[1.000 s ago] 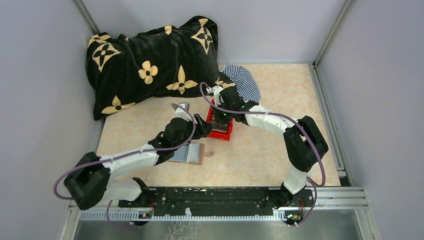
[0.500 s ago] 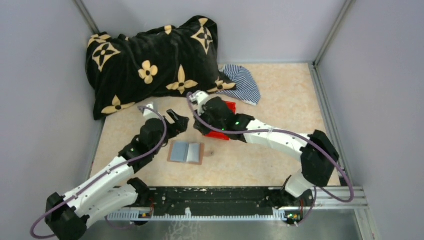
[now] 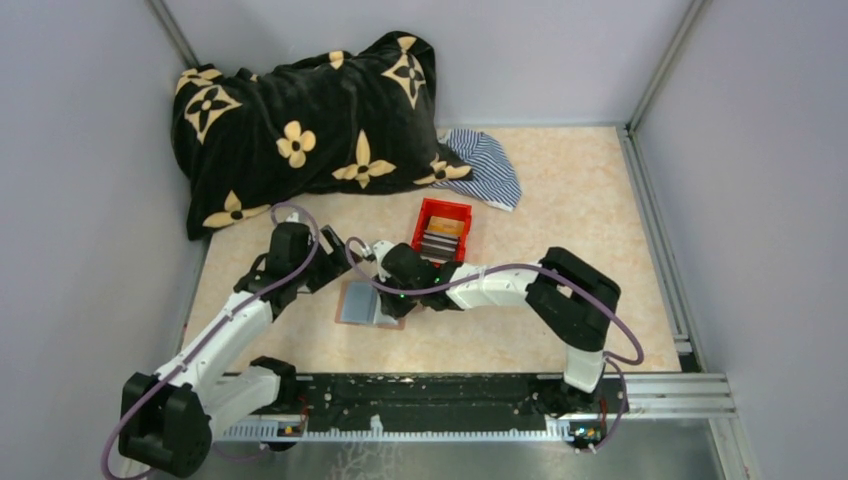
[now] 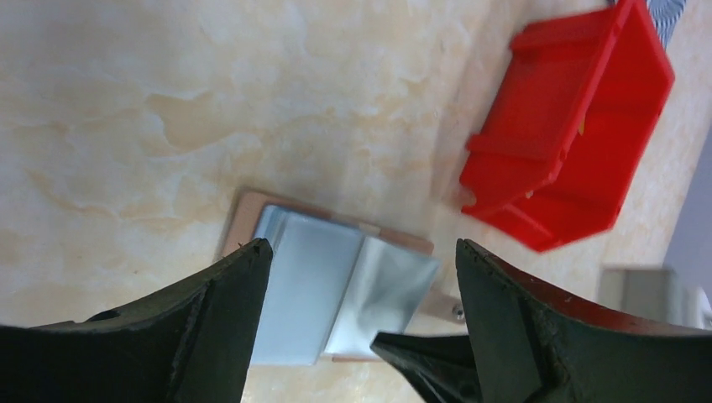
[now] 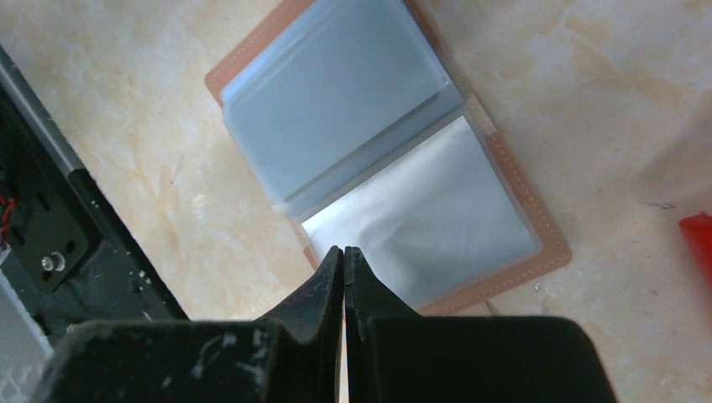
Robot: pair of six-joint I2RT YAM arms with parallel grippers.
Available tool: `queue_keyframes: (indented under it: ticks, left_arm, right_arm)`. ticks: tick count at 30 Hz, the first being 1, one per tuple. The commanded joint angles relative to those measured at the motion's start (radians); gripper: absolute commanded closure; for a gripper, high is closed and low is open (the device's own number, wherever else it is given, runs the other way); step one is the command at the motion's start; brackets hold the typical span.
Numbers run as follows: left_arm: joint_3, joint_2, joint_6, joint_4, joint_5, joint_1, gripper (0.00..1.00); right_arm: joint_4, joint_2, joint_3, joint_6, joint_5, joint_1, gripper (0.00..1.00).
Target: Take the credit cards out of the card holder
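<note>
Brown-bordered, the card holder (image 3: 366,303) lies open on the surface (image 3: 570,200), long axis left to right, under the right gripper (image 5: 344,252), its jaws shut just above the lower edge. The left gripper (image 4: 361,245) hangs spread wide just beyond. Credit cards (image 3: 441,240) sit in the red bin (image 3: 446,205).

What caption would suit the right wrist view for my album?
Shut right gripper poised above the open card holder lying on the table.
</note>
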Motion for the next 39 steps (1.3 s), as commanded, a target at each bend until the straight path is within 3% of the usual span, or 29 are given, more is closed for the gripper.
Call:
queue_keyframes:
  ticks: [1,10,14,23,33,39]
  left_arm:
    - [-0.05,-0.052,0.114,0.046,0.212,0.007,0.15]
    - [-0.066,-0.002,0.162,-0.026,0.274,0.007,0.18]
    - [-0.088,-0.009,0.148,0.014,0.248,0.007,0.18]
    - [-0.05,0.016,0.172,-0.045,0.248,0.007,0.18]
    - [-0.09,0.012,0.143,-0.005,0.324,0.007,0.2]
    - [-0.113,0.022,0.131,0.023,0.361,0.007,0.21]
  right_arm:
    - [0.093,0.05,0.003,0.04,-0.008,0.006,1.0]
    - [0.093,0.052,-0.02,-0.012,-0.007,-0.009,1.0]
    - [0.069,0.022,-0.002,-0.044,0.008,0.037,1.0]
    - [0.144,0.042,-0.028,0.048,-0.024,0.137,1.0]
    - [0.16,-0.023,-0.147,0.096,0.021,0.059,1.0]
    - [0.115,-0.043,-0.113,0.051,0.014,0.036,1.0]
